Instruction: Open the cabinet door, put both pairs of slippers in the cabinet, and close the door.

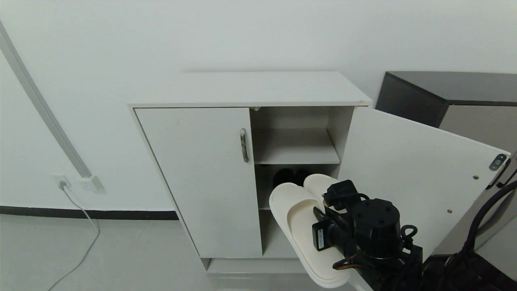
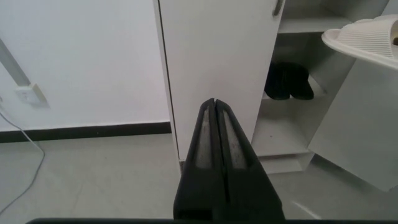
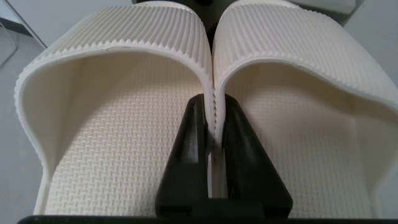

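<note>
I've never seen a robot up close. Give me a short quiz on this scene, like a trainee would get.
1. True or false: both doors of the white wooden cabinet stand open.
2. What is the right gripper clamped on? A: the pair of cream ribbed foam slippers. B: a folded towel. C: nothing at all.
3. Fill in the word: the pair of black slippers lies in the cabinet's ___ compartment (upper, middle or bottom).

Key: 1 false, only the right door is open; 2 A; 3 middle.
</note>
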Robot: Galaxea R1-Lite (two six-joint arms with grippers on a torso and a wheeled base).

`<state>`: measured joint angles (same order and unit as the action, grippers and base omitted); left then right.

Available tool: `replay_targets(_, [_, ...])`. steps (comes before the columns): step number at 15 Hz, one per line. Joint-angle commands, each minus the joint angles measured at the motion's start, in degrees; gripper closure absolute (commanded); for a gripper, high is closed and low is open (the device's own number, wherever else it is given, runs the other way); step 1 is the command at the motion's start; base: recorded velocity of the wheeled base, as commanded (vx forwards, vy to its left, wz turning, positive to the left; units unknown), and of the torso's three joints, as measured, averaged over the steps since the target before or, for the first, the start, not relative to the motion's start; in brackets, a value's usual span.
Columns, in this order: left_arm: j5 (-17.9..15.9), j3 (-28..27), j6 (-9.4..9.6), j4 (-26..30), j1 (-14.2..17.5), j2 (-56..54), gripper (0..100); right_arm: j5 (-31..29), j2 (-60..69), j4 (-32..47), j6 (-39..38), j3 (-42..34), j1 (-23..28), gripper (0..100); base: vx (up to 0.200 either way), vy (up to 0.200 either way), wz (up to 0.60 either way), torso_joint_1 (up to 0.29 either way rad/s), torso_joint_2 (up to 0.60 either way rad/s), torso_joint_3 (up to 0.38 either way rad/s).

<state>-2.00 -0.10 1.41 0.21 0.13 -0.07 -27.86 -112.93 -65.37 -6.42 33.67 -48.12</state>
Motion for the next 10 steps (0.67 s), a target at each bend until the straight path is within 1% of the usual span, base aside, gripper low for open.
replay_targets(1, [0.0, 0.0, -0.01, 0.1, 0.0, 0.1, 100, 0.0, -0.3, -0.5, 0.3, -0.2, 0.3, 100, 0.000, 0.000, 0.00, -0.139, 0.47, 0.334])
replay_targets(7, [0.0, 0.0, -0.01, 0.0, 0.0, 0.1, 100, -0.2, -1.3, -1.2, 0.7, -0.4, 0.7, 100, 0.000, 0.000, 0.00, -0.106, 0.46, 0.347])
replay_targets(8, [0.0, 0.0, 0.34, 0.0, 0.0, 0.1, 100, -0.2, -1.5, -1.2, 1.3, -0.5, 0.7, 100, 0.000, 0.000, 0.00, -0.041, 0.43, 0.369])
replay_targets(10, [0.0, 0.0, 0.08, 0.0, 0.0, 0.1, 100, 0.0, -3.8, -4.4, 2.7, -1.9, 0.3, 100, 0.000, 0.000, 0.00, -0.034, 0.44, 0.395])
